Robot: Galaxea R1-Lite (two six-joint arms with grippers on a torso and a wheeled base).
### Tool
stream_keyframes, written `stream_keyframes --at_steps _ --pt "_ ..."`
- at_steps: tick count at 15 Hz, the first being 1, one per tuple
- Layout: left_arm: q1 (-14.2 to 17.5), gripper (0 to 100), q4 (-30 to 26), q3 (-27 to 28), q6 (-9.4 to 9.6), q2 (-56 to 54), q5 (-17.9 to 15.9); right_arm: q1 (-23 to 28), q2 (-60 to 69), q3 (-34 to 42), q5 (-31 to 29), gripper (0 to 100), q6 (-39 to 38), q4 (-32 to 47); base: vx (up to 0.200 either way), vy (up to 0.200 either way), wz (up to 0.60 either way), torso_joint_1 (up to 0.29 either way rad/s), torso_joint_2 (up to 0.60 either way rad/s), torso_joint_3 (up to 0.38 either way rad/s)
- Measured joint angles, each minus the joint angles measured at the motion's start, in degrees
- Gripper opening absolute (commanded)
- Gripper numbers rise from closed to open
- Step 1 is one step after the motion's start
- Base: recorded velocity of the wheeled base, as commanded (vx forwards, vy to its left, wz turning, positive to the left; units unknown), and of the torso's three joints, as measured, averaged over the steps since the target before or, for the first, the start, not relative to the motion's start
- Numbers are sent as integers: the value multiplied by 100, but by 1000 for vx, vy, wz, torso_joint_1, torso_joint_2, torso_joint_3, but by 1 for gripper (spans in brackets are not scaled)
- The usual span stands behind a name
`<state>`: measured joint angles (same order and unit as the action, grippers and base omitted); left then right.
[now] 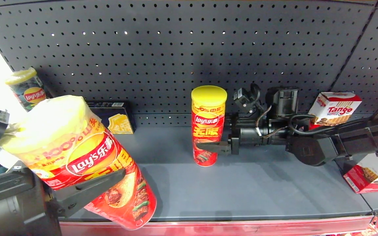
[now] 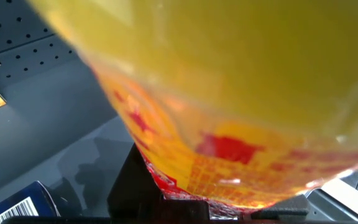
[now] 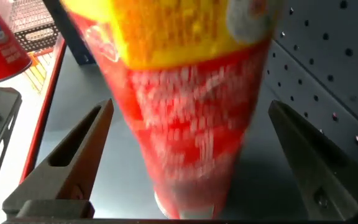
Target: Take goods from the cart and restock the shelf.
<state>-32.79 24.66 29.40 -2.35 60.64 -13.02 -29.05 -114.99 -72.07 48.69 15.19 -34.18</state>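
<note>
A red chips can with a yellow lid point(image 1: 208, 121) stands upright mid-shelf on the grey shelf board point(image 1: 261, 186). My right gripper point(image 1: 209, 141) comes in from the right and stands open, one finger on each side of the can and apart from it; in the right wrist view the fingers point(image 3: 73, 162) flank the can point(image 3: 185, 93) with gaps. At the lower left, my left gripper point(image 1: 87, 173) is shut on a second, same-looking chips can point(image 1: 84, 157), tilted and held over the shelf's front edge. This can point(image 2: 229, 93) looms close in the left wrist view.
A dark-labelled chips can point(image 1: 26, 87) and a dark blue box point(image 1: 115, 116) stand at the back left. Wafer boxes point(image 1: 335, 108) point(image 1: 372, 172) sit at the right. A pegboard wall point(image 1: 189, 49) closes the back. Bare shelf lies in front of the upright can.
</note>
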Motion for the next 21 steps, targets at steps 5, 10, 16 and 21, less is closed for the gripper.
stream_keyframes --at_steps 5,10,16,21 --pt "30 0 -4 -44 0 -13 -6 -63 -226 -72 117 0 -17 -285 0 0 0 0 0 0" --pt "38 0 -6 -44 0 -22 -9 -66 -168 99 90 0 -20 -317 0 0 0 0 0 0" --pt "44 0 -1 -38 0 -27 -9 -77 621 727 68 0 -20 -323 0 0 0 0 0 0" --pt "38 0 -9 -41 0 -33 -9 -366 1663 1698 -187 0 -55 -329 0 0 0 0 0 0"
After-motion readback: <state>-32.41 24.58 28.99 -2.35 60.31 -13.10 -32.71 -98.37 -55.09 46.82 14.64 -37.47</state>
